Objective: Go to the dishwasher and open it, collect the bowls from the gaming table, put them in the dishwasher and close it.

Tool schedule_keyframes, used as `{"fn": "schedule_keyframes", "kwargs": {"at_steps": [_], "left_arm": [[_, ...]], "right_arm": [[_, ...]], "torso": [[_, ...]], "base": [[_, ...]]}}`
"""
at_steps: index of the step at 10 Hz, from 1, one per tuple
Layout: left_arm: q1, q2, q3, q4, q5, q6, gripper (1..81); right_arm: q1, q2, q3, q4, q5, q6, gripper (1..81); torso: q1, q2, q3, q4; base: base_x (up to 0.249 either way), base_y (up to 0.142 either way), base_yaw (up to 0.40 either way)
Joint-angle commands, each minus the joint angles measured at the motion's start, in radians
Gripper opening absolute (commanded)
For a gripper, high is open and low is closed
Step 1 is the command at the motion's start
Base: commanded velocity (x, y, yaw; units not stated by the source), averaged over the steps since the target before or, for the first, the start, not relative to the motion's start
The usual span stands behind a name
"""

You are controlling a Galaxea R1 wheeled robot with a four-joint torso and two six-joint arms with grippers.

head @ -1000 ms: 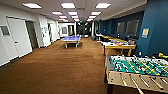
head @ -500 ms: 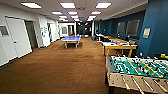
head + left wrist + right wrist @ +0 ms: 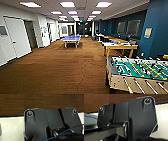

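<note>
Green foosball field (image 3: 140, 70) lay nearest, low at right, rods across it. Brown carpet (image 3: 62, 67) ran ahead through long room. Beyond foosball, gaming table (image 3: 120, 46) with yellow edging stood by blue wall (image 3: 156, 27), coloured items on top, possibly game boxes; too blurred to tell. Farther off, blue ping-pong table (image 3: 71, 38) mid-room. White doors (image 3: 16, 37) at left. Ceiling lights (image 3: 67, 4) overhead. Claw states: cannot tell.
</note>
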Motion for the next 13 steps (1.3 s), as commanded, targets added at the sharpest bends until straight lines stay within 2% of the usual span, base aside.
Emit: {"fn": "schedule_keyframes", "kwargs": {"at_steps": [1,13], "left_arm": [[-0.061,-0.005,0.0,-0.015,0.043,-0.001,81.1],[-0.058,-0.004,0.0,-0.02,0.043,-0.001,81.1]], "right_arm": [[0.052,0.002,0.007,-0.012,-0.048,-0.002,81.1],[0.053,0.001,0.006,-0.012,-0.048,-0.002,81.1]], "torso": [[0.0,0.0,0.0,0.0],[-0.003,-0.001,0.0,0.0]], "base": [[0.115,0.0,0.0],[0.12,0.0,0.0]]}}
